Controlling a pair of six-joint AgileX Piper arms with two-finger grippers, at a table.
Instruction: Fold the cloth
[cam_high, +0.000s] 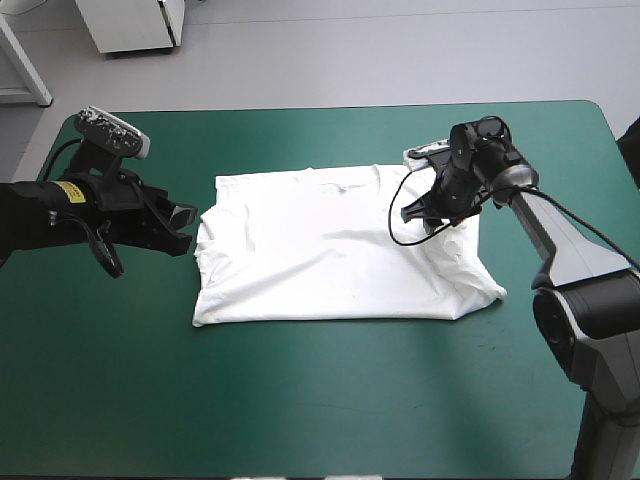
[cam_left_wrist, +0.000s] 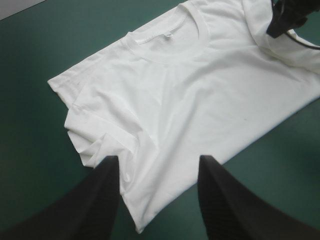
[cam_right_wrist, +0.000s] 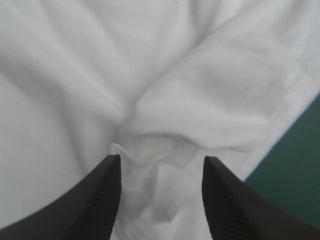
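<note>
The white T-shirt (cam_high: 330, 245) lies spread on the teal-green cover, collar toward the far edge, both sleeves folded in over the body. My left gripper (cam_high: 185, 228) hovers open just off the shirt's left side; in the left wrist view its gripper (cam_left_wrist: 159, 167) points over the T-shirt (cam_left_wrist: 190, 90) near the folded left sleeve. My right gripper (cam_high: 425, 215) is open above the shirt's right part. In the right wrist view that gripper (cam_right_wrist: 161, 167) straddles a bunched fold of the T-shirt (cam_right_wrist: 165, 100), nothing clamped.
Bare teal-green cover (cam_high: 330, 400) lies in front of the shirt and to both sides. The right gripper (cam_left_wrist: 285, 20) shows far off in the left wrist view, over the shirt's far side.
</note>
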